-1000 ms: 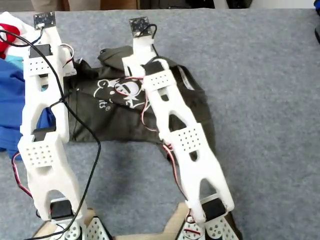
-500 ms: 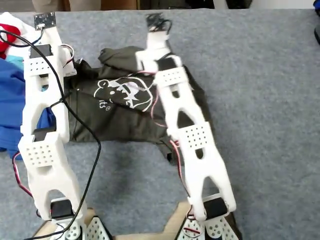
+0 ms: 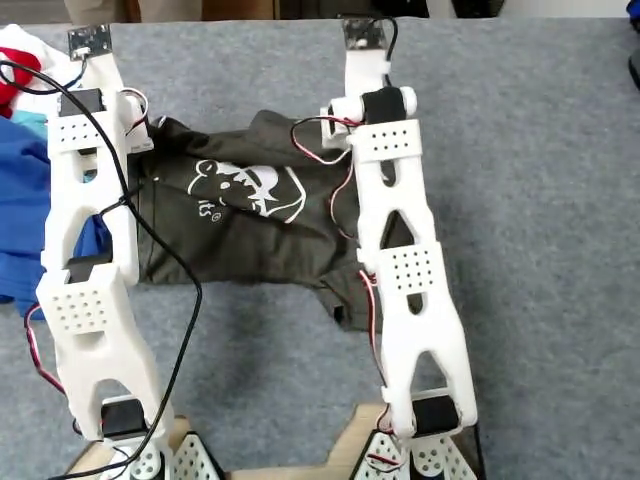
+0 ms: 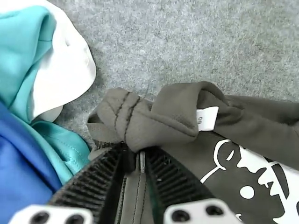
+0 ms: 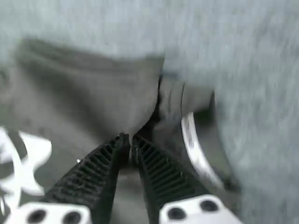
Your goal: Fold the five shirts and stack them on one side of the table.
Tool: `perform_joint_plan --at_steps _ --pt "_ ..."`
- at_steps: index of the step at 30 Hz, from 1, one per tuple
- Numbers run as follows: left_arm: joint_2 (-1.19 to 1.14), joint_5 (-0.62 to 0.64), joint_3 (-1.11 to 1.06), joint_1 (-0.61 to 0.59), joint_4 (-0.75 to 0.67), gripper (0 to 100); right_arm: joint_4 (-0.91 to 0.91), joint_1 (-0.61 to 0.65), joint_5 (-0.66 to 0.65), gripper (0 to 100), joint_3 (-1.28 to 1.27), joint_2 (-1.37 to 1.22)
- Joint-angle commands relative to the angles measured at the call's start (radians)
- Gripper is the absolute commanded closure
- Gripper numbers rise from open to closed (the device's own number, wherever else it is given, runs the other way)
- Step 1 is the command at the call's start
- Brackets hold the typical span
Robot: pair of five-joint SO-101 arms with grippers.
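A dark olive shirt [image 3: 240,220] with a white cartoon print lies on the grey table between the two arms. My left gripper [image 4: 134,156] is shut on a bunched fold of the olive shirt [image 4: 154,116] at its left edge, beside a small white label [image 4: 207,117]. My right gripper [image 5: 129,144] is shut on the olive shirt's [image 5: 84,93] cloth near its far right edge, where a fold is pulled up. In the high view the left arm [image 3: 90,200] stands over the shirt's left side and the right arm [image 3: 395,220] over its right side.
A heap of other shirts, blue [image 3: 25,210], teal [image 4: 28,42], white [image 4: 65,70] and red [image 3: 15,70], lies at the table's left edge. Grey table surface [image 3: 530,200] stretches to the right of the right arm and in front of the shirt.
The right arm has swung to the right and farther back, dragging the olive shirt's upper edge with it and flattening the bunched collar. The left arm has kept still.
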State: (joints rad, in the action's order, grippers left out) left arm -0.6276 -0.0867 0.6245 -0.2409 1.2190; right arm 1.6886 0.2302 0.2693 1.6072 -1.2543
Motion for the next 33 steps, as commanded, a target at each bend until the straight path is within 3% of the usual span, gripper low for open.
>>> perform_joint_plan --at_steps 1,8,15,19,22,27,33 --pt "0.015 0.009 0.060 0.003 0.017 98 0.094 -0.013 -0.021 99.1 0.051 0.070" --pt "0.015 0.003 0.061 0.003 0.109 98 0.097 -0.012 -0.123 97.9 0.045 0.117" --pt "0.015 -0.020 0.061 0.003 0.173 98 0.098 -0.031 -0.229 79.0 0.047 0.217" --pt "0.015 -0.072 0.061 0.002 0.221 98 0.095 -0.036 -0.230 76.4 0.053 0.277" --pt "0.015 -0.075 0.060 0.002 0.227 98 0.044 -0.030 -0.222 76.4 0.042 0.292" --pt "0.013 -0.075 0.060 0.002 0.224 98 -0.216 -0.024 -0.206 76.4 0.024 0.170" --pt "0.015 -0.074 0.049 0.000 0.270 98 -0.285 -0.021 -0.029 76.4 0.021 0.016"
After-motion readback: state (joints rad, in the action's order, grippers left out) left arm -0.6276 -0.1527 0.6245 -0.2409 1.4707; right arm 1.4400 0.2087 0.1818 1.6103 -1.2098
